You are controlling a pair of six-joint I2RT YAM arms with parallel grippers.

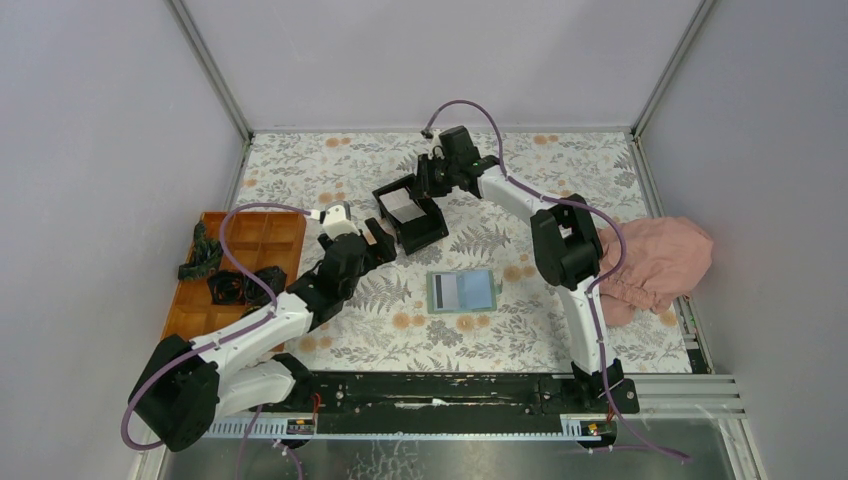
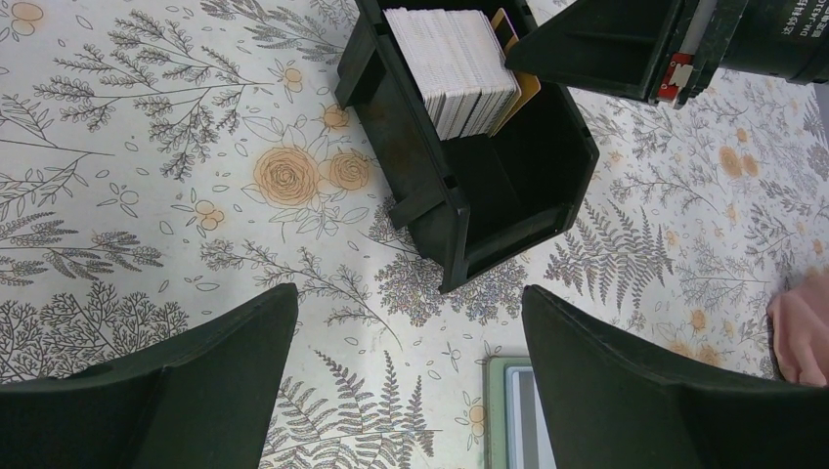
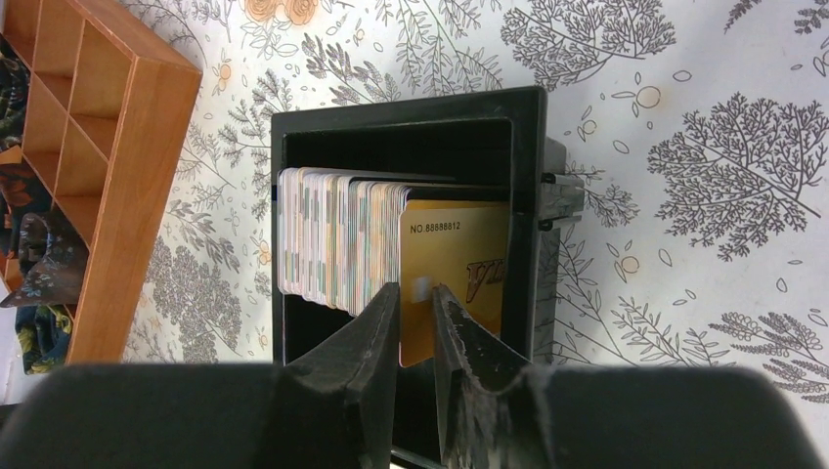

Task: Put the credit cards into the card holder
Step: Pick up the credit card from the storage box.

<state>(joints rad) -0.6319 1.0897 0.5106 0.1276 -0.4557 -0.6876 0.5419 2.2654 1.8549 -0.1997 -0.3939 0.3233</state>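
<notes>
The right gripper (image 3: 417, 293) has its fingers (image 3: 376, 332) drawn close, with only a slim gap between them. The tips sit at the lower left corner of a gold card (image 3: 459, 274), which shows through the gap. Whether they actually pinch the card cannot be told. The gold card leans at the end of a packed row of credit cards (image 3: 332, 239), pale with coloured edges, standing on edge inside a black box (image 3: 411, 107). The box is open at the top and rests on the flower-patterned table (image 3: 723, 147). To one side of it in the wrist view stands an orange wooden tray (image 3: 108, 147) with compartments.

The left gripper (image 2: 411, 293) has its fingers (image 2: 244, 342) spread wide with nothing between them, hanging above the table just short of the black box (image 2: 489, 195). From here the credit cards (image 2: 455, 68) fill the far half of the box, and the near half is bare.

From above, the right gripper (image 1: 430, 180) reaches into the black box (image 1: 410, 215) from the far side, and the left gripper (image 1: 375, 240) is just beside its left wall. The card holder (image 1: 462, 290) lies open and flat on the table, nearer the arm bases than the box and apart from it. A pink cloth (image 1: 655, 260) is bunched at the right edge.
</notes>
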